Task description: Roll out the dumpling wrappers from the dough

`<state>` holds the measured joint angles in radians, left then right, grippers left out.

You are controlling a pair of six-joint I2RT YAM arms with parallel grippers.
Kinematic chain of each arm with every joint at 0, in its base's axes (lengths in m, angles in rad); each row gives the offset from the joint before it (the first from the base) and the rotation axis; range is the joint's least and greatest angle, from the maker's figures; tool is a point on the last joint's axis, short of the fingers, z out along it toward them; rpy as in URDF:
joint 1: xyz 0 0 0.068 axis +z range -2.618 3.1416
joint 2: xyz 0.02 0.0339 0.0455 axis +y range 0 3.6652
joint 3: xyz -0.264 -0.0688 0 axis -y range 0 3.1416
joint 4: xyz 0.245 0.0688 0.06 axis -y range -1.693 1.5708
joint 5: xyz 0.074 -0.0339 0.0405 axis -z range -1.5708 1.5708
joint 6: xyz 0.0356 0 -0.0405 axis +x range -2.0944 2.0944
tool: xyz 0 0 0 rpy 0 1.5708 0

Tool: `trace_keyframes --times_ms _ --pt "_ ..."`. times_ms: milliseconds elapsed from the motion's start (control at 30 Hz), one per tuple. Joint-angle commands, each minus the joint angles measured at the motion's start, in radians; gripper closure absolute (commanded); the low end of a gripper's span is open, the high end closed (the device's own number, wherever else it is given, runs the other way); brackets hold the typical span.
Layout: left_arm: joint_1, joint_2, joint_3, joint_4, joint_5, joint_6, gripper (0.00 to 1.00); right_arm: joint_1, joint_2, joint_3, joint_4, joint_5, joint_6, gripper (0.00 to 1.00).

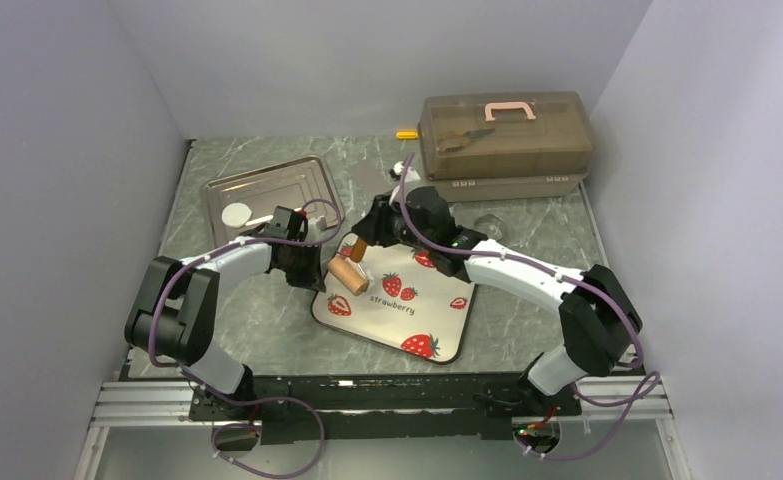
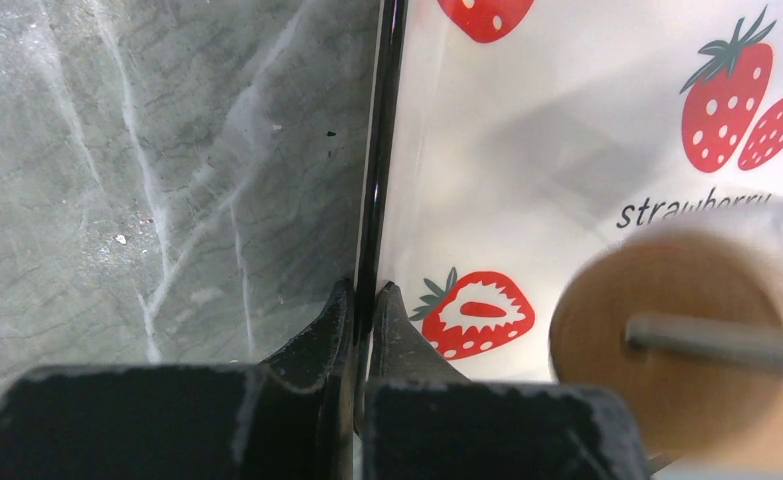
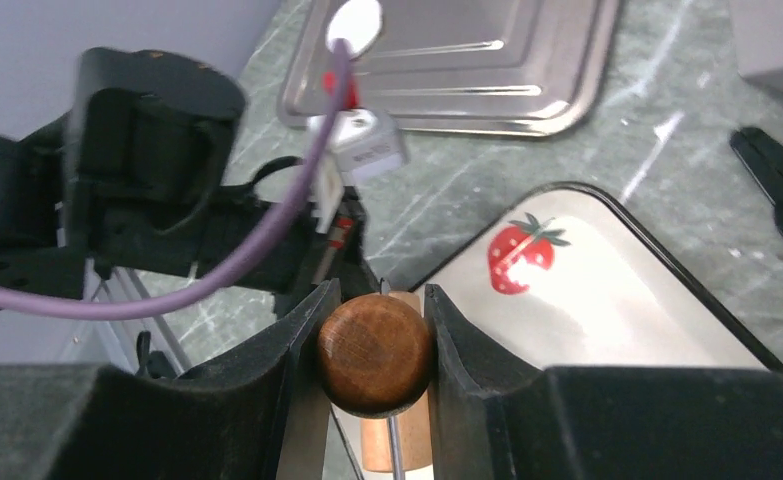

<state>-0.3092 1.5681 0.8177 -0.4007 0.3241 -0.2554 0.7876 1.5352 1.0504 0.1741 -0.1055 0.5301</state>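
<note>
Clamping roller [image 1: 348, 274] in my right gripper [image 3: 377, 295]; my left gripper [image 2: 364, 295] pinches plate [image 2: 567, 100] rim.
Roller axis points at left gripper; wrapper [image 1: 237, 213] in tray [image 1: 297, 180], nearer left arm.

The left arm [image 1: 229, 262] rises from its base at the lower left of the overhead frame, folds at a dark elbow and reaches right toward the centre, its white forearm nearly level. The left end effector [image 1: 312, 268] points down and right, its black jaws pinched almost together on the thin black rim of the strawberry plate [image 2: 379, 170]. The right arm [image 1: 527, 272] mirrors it from the lower right, elbow out, forearm running up and left. The right end effector [image 1: 363, 247] sits at centre frame, jaws partly apart and clamped on the round wooden handle of the rolling pin [image 3: 375, 350], one finger touching each side.
</note>
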Motion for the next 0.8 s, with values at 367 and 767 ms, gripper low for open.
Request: trace_keyframes --times_ms 367,767 --pt "-0.001 -0.015 -0.017 0.010 -0.101 0.016 1.00 -0.213 -0.155 -0.280 -0.112 0.173 0.083 1.00" --pt "-0.002 -0.015 -0.015 0.009 -0.105 0.017 1.00 -0.171 -0.160 -0.311 -0.146 0.208 -0.033 1.00"
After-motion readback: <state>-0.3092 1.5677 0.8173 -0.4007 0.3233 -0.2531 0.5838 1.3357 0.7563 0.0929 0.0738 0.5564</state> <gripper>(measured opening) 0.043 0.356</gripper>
